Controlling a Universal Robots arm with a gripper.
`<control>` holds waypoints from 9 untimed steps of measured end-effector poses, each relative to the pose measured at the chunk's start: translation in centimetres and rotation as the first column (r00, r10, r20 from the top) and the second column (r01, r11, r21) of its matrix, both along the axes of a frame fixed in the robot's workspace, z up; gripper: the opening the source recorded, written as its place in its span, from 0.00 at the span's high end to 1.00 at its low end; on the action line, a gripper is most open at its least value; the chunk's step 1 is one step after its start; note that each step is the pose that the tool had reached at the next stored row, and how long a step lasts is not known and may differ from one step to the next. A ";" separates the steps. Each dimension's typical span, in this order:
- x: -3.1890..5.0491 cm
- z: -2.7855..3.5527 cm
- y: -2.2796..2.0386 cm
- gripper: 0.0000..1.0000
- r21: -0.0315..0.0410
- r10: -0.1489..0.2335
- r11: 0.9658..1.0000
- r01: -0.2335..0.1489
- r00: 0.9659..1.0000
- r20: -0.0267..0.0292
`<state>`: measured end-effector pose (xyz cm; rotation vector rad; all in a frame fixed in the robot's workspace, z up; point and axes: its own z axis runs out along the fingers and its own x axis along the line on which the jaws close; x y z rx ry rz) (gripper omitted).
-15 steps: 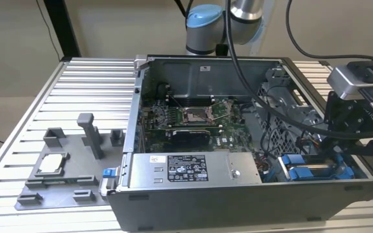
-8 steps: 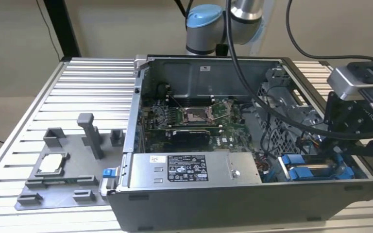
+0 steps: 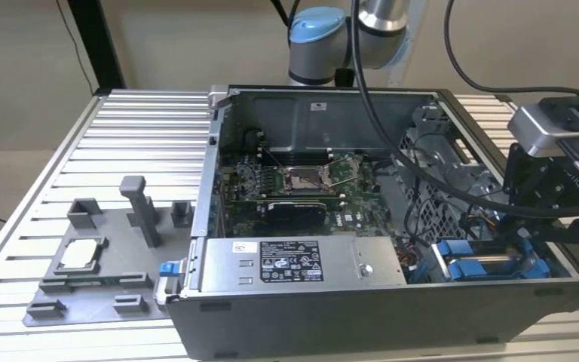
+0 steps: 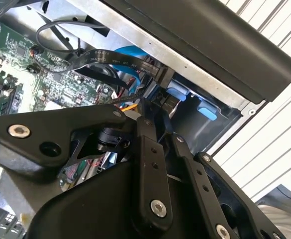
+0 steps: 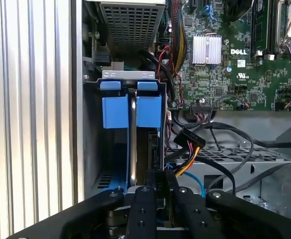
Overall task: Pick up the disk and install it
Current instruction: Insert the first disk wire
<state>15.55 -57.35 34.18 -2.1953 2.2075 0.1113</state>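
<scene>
**Disk at the drive bay, gripper above it**

The open computer case (image 3: 370, 226) lies on the slatted table (image 3: 118, 151), and everything here is placed from its drive bay, the corner slot beside the large grey power supply (image 3: 300, 260). The gripper (image 3: 556, 188) hangs just above that bay. In the first wrist view the disk (image 5: 133, 149) stands on edge inside the bay, its blue frame tabs (image 5: 131, 110) showing at the end away from the gripper (image 5: 157, 199). The black fingers (image 5: 144, 209) sit close together over the disk's near edge, seemingly pinching it, though the contact itself is hidden, so I cannot tell for certain whether they have hold of it.

My judgement is that the seating step is in hand. To do it well, keep the disk square to the bay walls, press straight along the slot, and mind the bundle of cables (image 5: 187, 149) just beside the bay, which could snag
</scene>
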 end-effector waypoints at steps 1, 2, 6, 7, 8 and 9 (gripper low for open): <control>0.00 -0.01 0.00 1.00 0.000 -0.001 1.000 0.001 1.000 0.000; 0.00 -0.03 0.00 1.00 0.000 -0.004 1.000 0.004 1.000 0.000; 0.00 -0.08 0.00 1.00 0.000 -0.035 0.999 0.035 0.999 0.000; 0.00 -0.08 0.00 1.00 0.000 -0.041 0.999 0.041 0.999 0.000; 0.00 -0.08 0.00 1.00 0.000 -0.047 0.999 0.047 0.999 0.000; 0.00 -0.09 0.00 1.00 0.000 -0.055 0.998 0.055 0.998 0.000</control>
